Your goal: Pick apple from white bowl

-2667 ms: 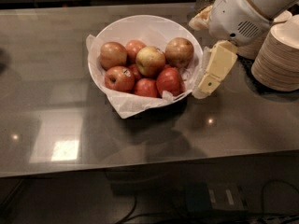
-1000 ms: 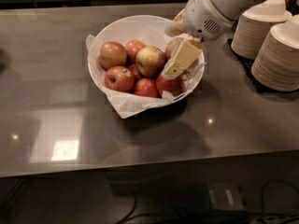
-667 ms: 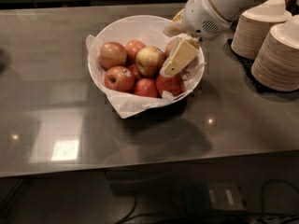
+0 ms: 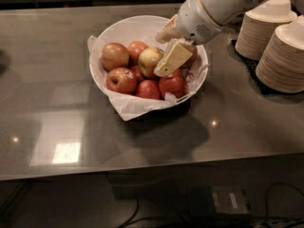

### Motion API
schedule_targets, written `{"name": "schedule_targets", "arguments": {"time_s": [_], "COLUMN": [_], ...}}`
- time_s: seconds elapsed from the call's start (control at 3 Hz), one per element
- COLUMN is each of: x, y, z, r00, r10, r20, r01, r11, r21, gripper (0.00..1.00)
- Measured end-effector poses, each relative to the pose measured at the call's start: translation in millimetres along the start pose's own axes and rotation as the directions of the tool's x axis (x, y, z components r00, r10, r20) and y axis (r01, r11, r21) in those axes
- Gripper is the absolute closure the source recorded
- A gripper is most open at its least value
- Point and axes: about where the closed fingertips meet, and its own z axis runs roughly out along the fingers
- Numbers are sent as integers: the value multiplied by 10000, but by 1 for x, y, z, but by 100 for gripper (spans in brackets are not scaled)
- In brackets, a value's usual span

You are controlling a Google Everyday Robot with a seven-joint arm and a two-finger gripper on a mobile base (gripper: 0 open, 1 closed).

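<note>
The white bowl (image 4: 124, 31), lined with crinkled white paper, stands mid-counter and holds several apples. The apple (image 4: 148, 61), pale yellow-green with a reddish blush, lies in the middle of the pile, with red apples around it. My gripper (image 4: 162, 54) reaches in from the upper right and hangs over the right half of the bowl. It is open and empty. Its cream lower finger (image 4: 174, 58) lies just right of the pale apple, and the upper finger (image 4: 168, 33) is above it. A brownish-red apple (image 4: 190, 54) is partly hidden behind the fingers.
Two stacks of beige paper bowls (image 4: 264, 28) (image 4: 287, 58) stand at the right on a dark mat, close to my arm. The counter's front edge (image 4: 142, 170) runs along the bottom, with cables on the floor below.
My gripper has moved left from outside the bowl's right rim to over the apples, and has since edged closer to the pale apple. The apples have not moved.
</note>
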Motion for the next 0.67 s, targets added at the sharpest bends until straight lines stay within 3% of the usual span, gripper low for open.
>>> {"name": "schedule_targets", "arguments": {"time_s": [0.67], "x": [-5], "y": [0], "z": [29], "r00": [9998], "r10": [-213], "r20": [-20], "r01": [211], "r11": [9975], "r21": [-672], "gripper": [38]}}
